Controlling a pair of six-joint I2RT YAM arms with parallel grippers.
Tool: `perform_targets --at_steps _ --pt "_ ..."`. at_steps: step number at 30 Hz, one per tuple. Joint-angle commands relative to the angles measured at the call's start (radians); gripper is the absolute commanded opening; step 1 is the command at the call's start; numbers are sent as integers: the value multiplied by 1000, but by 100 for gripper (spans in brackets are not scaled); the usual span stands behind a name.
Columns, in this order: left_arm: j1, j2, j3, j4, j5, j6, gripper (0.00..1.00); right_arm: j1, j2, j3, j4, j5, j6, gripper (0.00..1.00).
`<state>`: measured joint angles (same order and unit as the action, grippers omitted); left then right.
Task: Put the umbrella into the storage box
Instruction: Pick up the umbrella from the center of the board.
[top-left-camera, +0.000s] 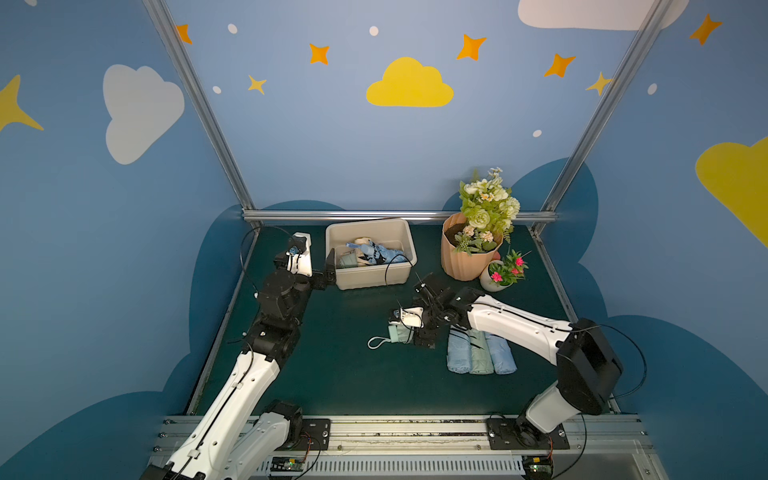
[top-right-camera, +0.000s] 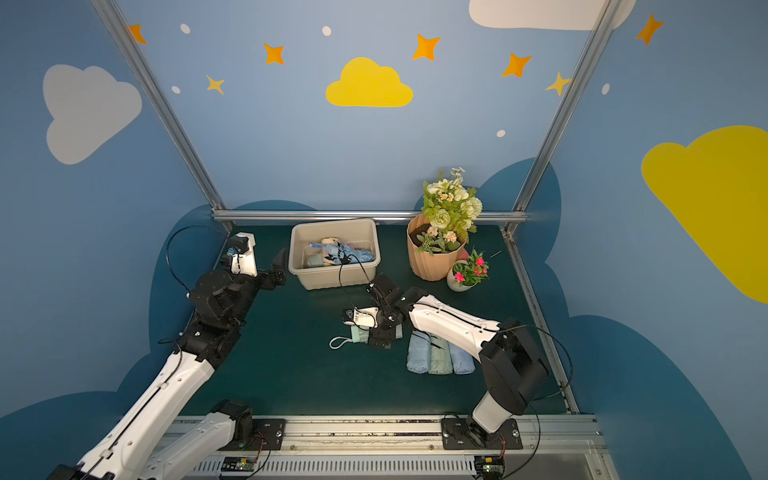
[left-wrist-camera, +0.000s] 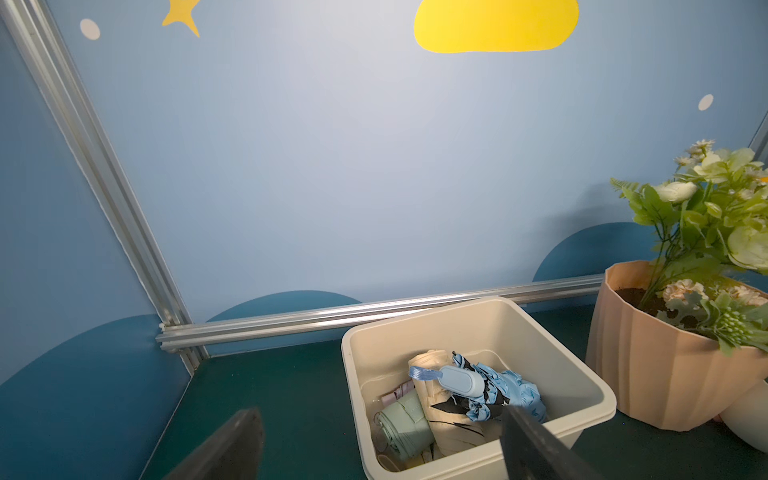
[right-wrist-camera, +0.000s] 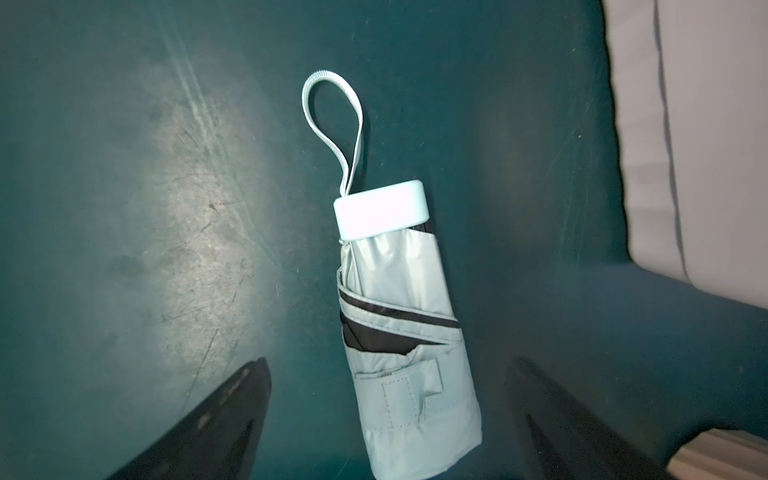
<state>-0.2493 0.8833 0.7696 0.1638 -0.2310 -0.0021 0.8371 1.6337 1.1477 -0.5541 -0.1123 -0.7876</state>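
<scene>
Right gripper (right-wrist-camera: 388, 365) fingers (right-wrist-camera: 232, 407) apart, either side of the folded pale-mint fabric umbrella (right-wrist-camera: 399, 316), not clamping it. It has a pale cap, a wrist loop (right-wrist-camera: 332, 124) and black lining showing, and lies flat on the dark green mat (top-left-camera: 332, 374) mid-table, near side of the beige rounded plastic storage box (top-left-camera: 370, 226). Left gripper (left-wrist-camera: 382, 415) fingers also apart at the box's left wall; counts: one loose umbrella, at least three in the box, three rolled fabric bundles (top-left-camera: 480, 353) right of the loose one, a peach ribbed pot (top-left-camera: 461, 262) and a small white pot (top-left-camera: 488, 284) far right.

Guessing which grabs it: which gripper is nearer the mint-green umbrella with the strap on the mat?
Right. The right gripper hovers open over the mint-green umbrella; the left gripper is far off, beside the storage box.
</scene>
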Motion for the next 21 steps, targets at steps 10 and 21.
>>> perform_targets --at_steps 10,21 --pt "27 -12 -13 -3 -20 -79 95 -19 172 134 -124 68 -58 93" --pt "43 -11 -20 -12 -11 -58 94 -19 281 242 -143 62 -75 92"
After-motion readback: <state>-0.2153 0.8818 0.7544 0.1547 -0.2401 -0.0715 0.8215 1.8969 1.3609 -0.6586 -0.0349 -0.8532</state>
